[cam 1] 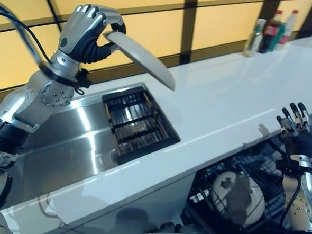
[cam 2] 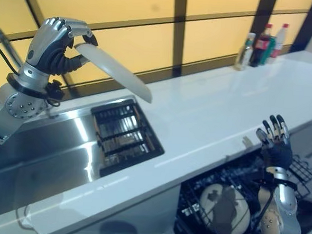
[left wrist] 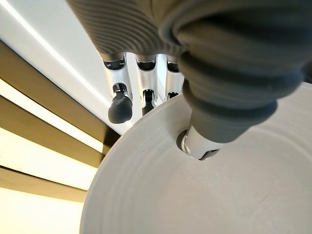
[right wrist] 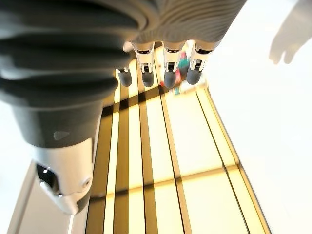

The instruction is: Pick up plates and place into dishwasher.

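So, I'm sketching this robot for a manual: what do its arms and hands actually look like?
Both arms are silver-grey metal with rounded, bolted joint housings and black bands. The left hand and right hand have silver fingers with dark rounded tips, and a dark ribbed rubbery cover over the palm and the base of the thumb. Thin black cables run along each forearm.
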Controlling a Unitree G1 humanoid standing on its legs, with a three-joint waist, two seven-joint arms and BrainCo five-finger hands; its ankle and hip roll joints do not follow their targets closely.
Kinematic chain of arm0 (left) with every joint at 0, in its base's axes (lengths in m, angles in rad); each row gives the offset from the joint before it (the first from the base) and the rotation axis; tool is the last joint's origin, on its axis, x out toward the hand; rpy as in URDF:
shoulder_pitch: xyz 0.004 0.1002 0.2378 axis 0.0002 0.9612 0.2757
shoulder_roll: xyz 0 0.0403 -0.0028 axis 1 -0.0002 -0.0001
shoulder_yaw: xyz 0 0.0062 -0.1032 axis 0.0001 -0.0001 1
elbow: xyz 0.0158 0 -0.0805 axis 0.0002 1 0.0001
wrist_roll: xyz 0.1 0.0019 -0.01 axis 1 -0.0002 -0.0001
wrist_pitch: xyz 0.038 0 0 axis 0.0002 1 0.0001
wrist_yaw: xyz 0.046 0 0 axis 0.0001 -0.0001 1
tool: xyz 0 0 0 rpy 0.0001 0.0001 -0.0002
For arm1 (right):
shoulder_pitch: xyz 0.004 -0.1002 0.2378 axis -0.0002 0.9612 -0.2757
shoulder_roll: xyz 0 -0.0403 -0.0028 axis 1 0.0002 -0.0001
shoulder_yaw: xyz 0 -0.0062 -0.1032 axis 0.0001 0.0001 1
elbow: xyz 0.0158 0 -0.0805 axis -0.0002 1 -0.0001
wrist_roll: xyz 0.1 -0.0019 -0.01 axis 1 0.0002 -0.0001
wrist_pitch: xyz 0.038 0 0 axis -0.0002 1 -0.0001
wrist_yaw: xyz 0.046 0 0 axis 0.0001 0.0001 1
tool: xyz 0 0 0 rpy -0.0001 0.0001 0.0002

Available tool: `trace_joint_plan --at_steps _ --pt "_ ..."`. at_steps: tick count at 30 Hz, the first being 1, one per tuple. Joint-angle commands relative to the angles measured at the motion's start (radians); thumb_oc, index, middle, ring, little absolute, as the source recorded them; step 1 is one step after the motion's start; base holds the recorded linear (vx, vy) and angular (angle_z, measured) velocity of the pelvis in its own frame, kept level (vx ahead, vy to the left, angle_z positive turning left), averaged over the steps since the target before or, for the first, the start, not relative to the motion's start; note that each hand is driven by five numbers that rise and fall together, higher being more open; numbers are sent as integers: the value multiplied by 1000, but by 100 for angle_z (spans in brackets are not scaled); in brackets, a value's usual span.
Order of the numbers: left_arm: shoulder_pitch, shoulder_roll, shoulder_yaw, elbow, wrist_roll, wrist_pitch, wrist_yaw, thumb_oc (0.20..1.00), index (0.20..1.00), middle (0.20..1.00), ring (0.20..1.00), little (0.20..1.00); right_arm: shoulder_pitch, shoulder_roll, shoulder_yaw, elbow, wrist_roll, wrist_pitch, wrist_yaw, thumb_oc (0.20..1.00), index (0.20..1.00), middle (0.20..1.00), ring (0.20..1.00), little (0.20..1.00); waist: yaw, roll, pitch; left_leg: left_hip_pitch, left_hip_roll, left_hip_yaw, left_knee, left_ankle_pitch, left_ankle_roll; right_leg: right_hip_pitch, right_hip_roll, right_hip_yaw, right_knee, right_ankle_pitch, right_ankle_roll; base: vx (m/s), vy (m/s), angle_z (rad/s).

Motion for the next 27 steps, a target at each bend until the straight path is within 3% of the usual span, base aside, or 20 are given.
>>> trace_joint_plan --at_steps 1,6,14,20,27 --pt "39 -26 159 -41 -133 11 -10 200 200 200 200 200 -99 -14 -29 -87 -48 -116 -49 1000 1000 1000 1000 1000 9 -10 -25 -75 -30 -26 -1 49 54 85 17 30 -17 -8 58 -60 -1 33" --pt "135 -144 223 -118 -270 36 -74 200 200 200 200 200 -152 -9 -10 -98 -117 -136 -74 1000 1000 1000 1000 1000 49 -19 -24 -81 -35 -65 -2 52 54 98 17 0 -29 -24 48 -70 -8 23" --pt "270 -366 223 -207 -399 107 -166 200 200 200 200 200 -251 -18 102 -142 -291 -102 -38 1000 1000 1000 1000 1000 91 -34 -18 -95 -42 -105 -8 67 51 104 18 -23 -51 -27 42 -77 -10 11" --pt "327 -465 195 -260 -502 199 -220 200 200 200 200 200 -302 -57 191 -174 -516 -67 -54 1000 1000 1000 1000 1000 110 -38 -13 -100 -40 -114 -18 76 48 105 13 -35 -58 -28 45 -64 -12 6" --pt "330 -516 137 -259 -553 235 -236 200 200 200 200 200 -387 -93 291 -185 -735 -25 -114 1000 1000 1000 1000 1000 118 -34 -6 -99 -41 -115 -28 77 48 105 7 -38 -63 -29 51 -33 -3 1"
